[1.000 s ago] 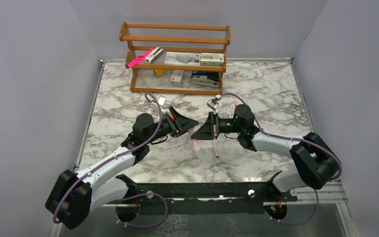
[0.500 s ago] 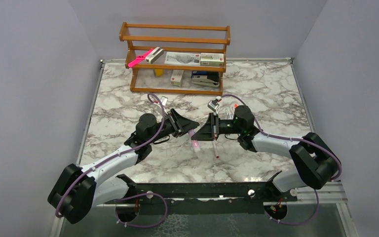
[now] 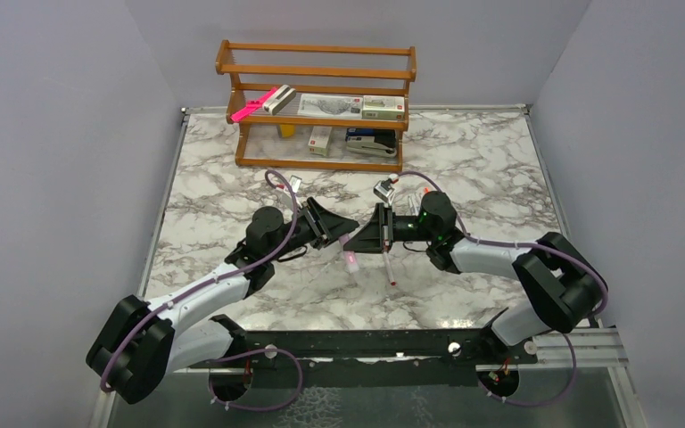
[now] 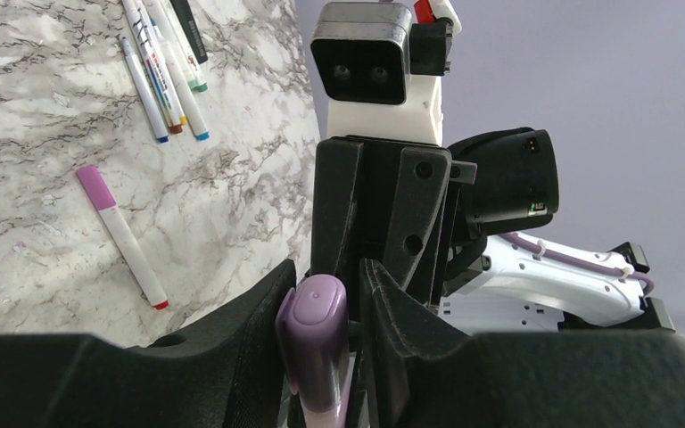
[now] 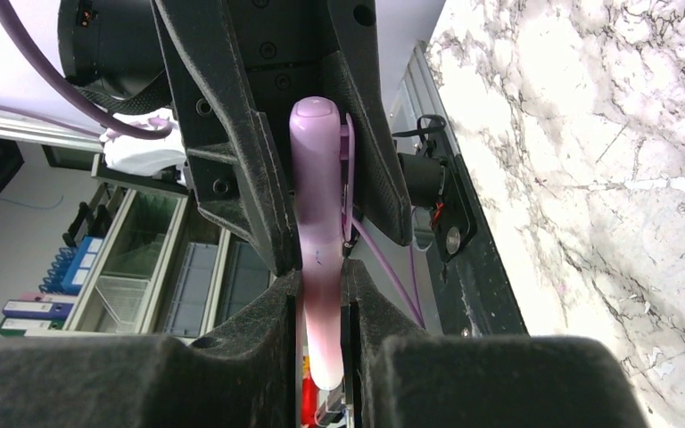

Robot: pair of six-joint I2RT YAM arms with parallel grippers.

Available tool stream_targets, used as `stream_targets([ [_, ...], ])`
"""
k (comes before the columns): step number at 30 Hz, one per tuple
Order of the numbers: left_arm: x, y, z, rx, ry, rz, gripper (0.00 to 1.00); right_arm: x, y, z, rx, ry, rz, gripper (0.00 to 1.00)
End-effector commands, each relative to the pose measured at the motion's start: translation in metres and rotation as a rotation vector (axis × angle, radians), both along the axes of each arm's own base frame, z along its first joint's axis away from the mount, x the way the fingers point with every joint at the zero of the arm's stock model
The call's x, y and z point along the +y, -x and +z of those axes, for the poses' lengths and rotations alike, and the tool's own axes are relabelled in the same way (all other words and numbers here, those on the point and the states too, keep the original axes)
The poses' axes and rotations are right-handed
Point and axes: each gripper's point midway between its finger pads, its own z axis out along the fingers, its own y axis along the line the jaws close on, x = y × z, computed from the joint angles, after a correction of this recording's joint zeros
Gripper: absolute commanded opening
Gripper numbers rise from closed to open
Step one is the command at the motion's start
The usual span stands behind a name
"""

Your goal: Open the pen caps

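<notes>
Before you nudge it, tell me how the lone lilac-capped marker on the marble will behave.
The lilac-capped marker is slim and round on smooth marble, so it would probably roll sideways. It lies straight like rigid plastic: likely stiff and light.

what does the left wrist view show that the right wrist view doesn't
Only the left wrist view: a lilac-capped marker lying alone, and a bunch of markers further off.
Only the right wrist view: blue binders in the room beyond the table edge.
Both: the marble table, and the lilac pen gripped by the right claw, with the left claw closing around it.
</notes>
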Motion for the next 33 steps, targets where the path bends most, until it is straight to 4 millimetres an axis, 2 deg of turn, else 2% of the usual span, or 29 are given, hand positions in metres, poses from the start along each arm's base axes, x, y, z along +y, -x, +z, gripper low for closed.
stream_targets([
  [1, -0.003, 0.002, 0.010, -0.031, 0.028, -0.004, 0.36, 0.005, -0.008, 0.003, -0.014, -0.016, -0.037, 0.01],
  [3, -0.004, 0.001, 0.008, -0.027, 0.026, -0.004, 0.35, 0.005, -0.008, 0.002, -0.013, -0.017, -0.039, 0.01],
  [7, -0.006, 0.002, 0.006, -0.020, 0.022, -0.009, 0.03, 0.005, -0.010, 0.001, -0.012, -0.015, -0.045, 0.01],
  [8, -0.006, 0.001, 0.005, -0.016, 0.021, -0.010, 0.00, 0.006, -0.010, 0.001, -0.013, -0.014, -0.045, 0.01],
  [13, -0.008, 0.001, 0.005, -0.014, 0.020, -0.016, 0.00, 0.006, -0.010, 0.000, -0.018, -0.009, -0.036, 0.04],
  [17, -0.008, 0.000, 0.008, -0.016, 0.027, -0.012, 0.00, 0.005, -0.004, -0.005, -0.028, 0.015, 0.001, 0.23],
  [20, -0.010, -0.002, 0.010, -0.017, 0.030, -0.014, 0.00, 0.003, -0.003, -0.011, -0.048, 0.070, 0.012, 0.31],
  [26, -0.014, -0.005, 0.015, -0.024, 0.036, -0.018, 0.00, -0.004, 0.002, -0.012, -0.098, 0.127, 0.011, 0.38],
  [33, -0.021, -0.010, 0.015, -0.027, 0.037, -0.015, 0.00, -0.002, 0.000, -0.010, -0.065, 0.103, -0.002, 0.40],
])
